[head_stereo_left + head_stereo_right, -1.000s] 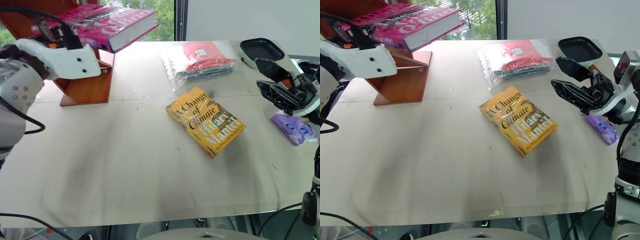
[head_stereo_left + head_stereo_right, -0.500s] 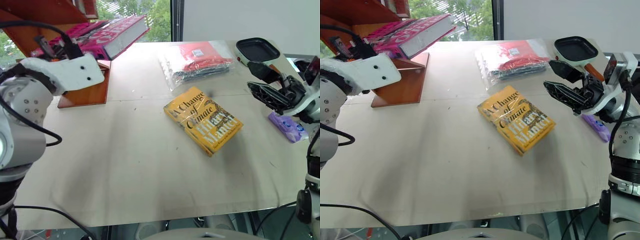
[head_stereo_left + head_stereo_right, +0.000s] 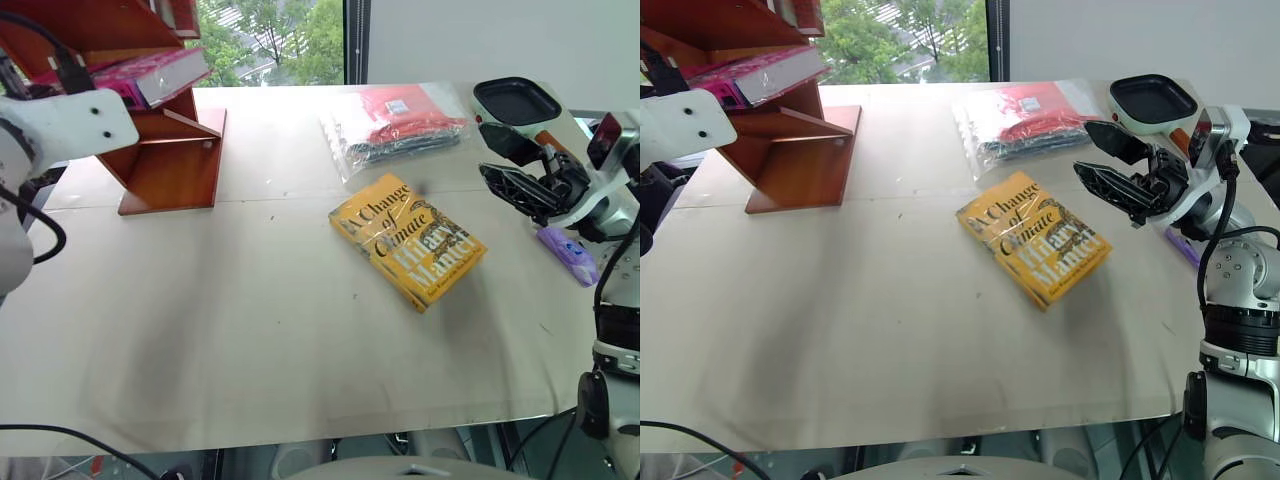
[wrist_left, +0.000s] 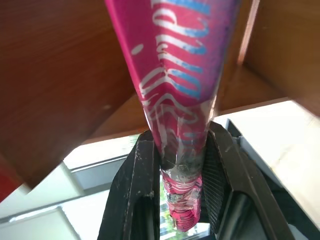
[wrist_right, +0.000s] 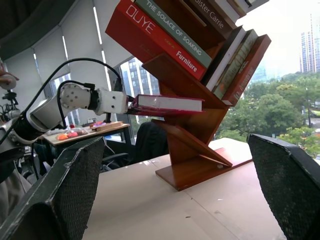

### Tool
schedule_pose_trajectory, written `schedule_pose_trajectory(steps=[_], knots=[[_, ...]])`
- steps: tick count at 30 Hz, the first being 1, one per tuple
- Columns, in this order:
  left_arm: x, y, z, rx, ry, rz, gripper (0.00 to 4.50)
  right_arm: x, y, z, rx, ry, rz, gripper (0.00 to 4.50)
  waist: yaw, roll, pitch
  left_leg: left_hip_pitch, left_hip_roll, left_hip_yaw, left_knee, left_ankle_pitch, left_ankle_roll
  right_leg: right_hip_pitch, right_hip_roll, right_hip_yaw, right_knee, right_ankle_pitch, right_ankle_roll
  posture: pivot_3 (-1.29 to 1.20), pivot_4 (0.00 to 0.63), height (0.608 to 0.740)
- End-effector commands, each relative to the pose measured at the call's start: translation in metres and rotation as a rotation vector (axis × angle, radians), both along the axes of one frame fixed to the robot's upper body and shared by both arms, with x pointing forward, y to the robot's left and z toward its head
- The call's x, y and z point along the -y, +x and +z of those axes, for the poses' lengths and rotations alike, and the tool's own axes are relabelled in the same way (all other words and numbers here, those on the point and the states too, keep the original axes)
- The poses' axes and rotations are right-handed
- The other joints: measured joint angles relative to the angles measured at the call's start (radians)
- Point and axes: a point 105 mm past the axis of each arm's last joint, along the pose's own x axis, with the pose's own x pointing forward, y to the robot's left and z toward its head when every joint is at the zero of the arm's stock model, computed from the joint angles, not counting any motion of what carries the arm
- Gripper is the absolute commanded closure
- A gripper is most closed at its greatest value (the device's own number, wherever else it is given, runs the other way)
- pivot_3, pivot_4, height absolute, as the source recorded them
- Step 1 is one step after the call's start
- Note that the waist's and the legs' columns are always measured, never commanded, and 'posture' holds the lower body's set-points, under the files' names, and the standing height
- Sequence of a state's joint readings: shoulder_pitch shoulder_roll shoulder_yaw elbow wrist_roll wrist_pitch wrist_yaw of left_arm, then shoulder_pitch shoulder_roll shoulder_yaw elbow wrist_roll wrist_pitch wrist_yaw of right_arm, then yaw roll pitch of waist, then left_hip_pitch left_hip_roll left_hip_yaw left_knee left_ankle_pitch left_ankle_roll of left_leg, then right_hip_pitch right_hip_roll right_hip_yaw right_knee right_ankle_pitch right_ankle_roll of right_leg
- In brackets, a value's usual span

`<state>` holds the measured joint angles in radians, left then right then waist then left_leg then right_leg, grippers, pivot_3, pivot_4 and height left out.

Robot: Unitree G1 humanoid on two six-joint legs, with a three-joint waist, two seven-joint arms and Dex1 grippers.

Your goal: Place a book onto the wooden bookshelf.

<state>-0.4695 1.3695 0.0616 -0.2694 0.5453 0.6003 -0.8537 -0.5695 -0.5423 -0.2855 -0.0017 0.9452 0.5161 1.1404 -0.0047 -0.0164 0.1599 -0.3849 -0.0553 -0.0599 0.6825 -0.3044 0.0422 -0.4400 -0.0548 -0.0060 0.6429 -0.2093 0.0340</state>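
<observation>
The left hand (image 4: pixel 182 165) clamps the pink book (image 3: pixel 160 75) by one end, holding it nearly level inside a slanted bay of the bookshelf (image 3: pixel 170 160), which carries other books higher up. Thick and stiff, the book looks heavy for an end grip. The right hand (image 3: pixel 1110 165) hangs wide open above the counter (image 3: pixel 250 330).

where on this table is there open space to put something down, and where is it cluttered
The table is bare across its whole near half, in front of the yellow book, and between that book and the wooden bookshelf. It is crowded at the far right: bagged red clothing, black pan, purple packet and the open right gripper.
</observation>
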Motion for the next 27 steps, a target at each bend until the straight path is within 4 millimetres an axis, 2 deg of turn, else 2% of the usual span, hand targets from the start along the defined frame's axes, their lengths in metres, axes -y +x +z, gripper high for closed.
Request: schedule_pose_trajectory(steps=[1,6,12,14,15,17,18,20,24,27], knots=[[-0.009,-0.001,0.007,-0.022,-0.021,0.045,3.94,0.002,-0.009,0.009,0.071,0.007,-0.027,0.0,-0.004,0.0,0.0,0.0,0.0,0.0,0.0,0.0,0.0,0.0,0.0,0.0,0.0,0.0,0.0,0.0,0.15,0.72],[-0.014,0.004,0.006,-0.044,-0.058,0.06,3.94,0.002,-0.012,0.006,0.064,0.02,-0.035,0.0,-0.009,0.0,0.0,0.001,0.0,0.001,0.0,0.0,0.0,0.0,0.0,0.001,0.001,0.0,0.0,0.0,0.15,0.72],[-0.017,0.018,0.023,0.02,-0.103,0.063,3.94,0.0,-0.015,0.002,0.069,0.026,-0.047,0.0,-0.008,0.0,0.0,0.001,0.0,0.001,0.001,0.0,0.0,0.0,0.001,0.001,0.002,0.0,0.0,0.0,0.15,0.72],[-0.018,0.02,0.025,0.024,-0.104,0.065,2.85,0.0,-0.016,0.002,0.07,0.025,-0.051,0.0,-0.01,0.0,0.0,0.001,0.0,0.002,0.002,0.0,0.0,0.0,0.001,0.001,0.003,0.0,0.0,0.0,0.15,0.72],[-0.019,0.021,0.025,0.024,-0.103,0.067,2.63,0.0,-0.016,0.001,0.071,0.025,-0.056,0.0,-0.011,0.0,0.0,0.001,0.0,0.002,0.002,0.0,0.0,0.0,0.001,0.001,0.003,0.0,0.0,0.0,0.15,0.72],[-0.024,0.02,0.025,0.02,-0.107,0.083,1.61,0.002,-0.017,0.002,0.071,0.026,-0.065,0.0,-0.01,0.0,0.0,0.001,0.0,0.002,0.002,0.0,0.0,0.0,0.001,0.001,0.003,0.0,0.0,0.0,0.15,0.72],[-0.027,0.019,0.025,0.019,-0.109,0.093,0.94,0.003,-0.017,0.002,0.071,0.026,-0.07,0.0,-0.009,-0.001,0.0,0.001,0.0,0.001,0.002,0.0,0.0,0.0,0.001,0.001,0.003,0.0,0.0,0.0,0.15,0.72],[-0.035,0.016,0.026,0.027,-0.111,0.118,0.14,0.004,-0.017,0.001,0.071,0.022,-0.077,0.0,-0.008,-0.001,0.0,0.0,0.0,0.001,0.002,0.0,0.0,0.0,0.001,0.0,0.003,0.0,0.0,0.0,0.15,0.72],[-0.049,0.007,0.028,0.047,-0.123,0.167,0.04,0.004,-0.017,0.0,0.069,0.024,-0.079,0.0,-0.008,-0.001,-0.001,0.0,0.0,0.0,0.002,0.0,0.0,0.0,0.001,0.0,0.002,0.0,0.0,0.0,0.15,0.72],[-0.041,0.005,0.036,0.136,-0.145,0.11,0.04,0.005,-0.017,-0.001,0.065,0.022,-0.078,0.0,-0.008,-0.001,-0.001,0.0,0.0,0.0,0.002,0.0,0.0,0.0,0.001,0.0,0.002,0.0,0.0,0.0,0.15,0.72]])
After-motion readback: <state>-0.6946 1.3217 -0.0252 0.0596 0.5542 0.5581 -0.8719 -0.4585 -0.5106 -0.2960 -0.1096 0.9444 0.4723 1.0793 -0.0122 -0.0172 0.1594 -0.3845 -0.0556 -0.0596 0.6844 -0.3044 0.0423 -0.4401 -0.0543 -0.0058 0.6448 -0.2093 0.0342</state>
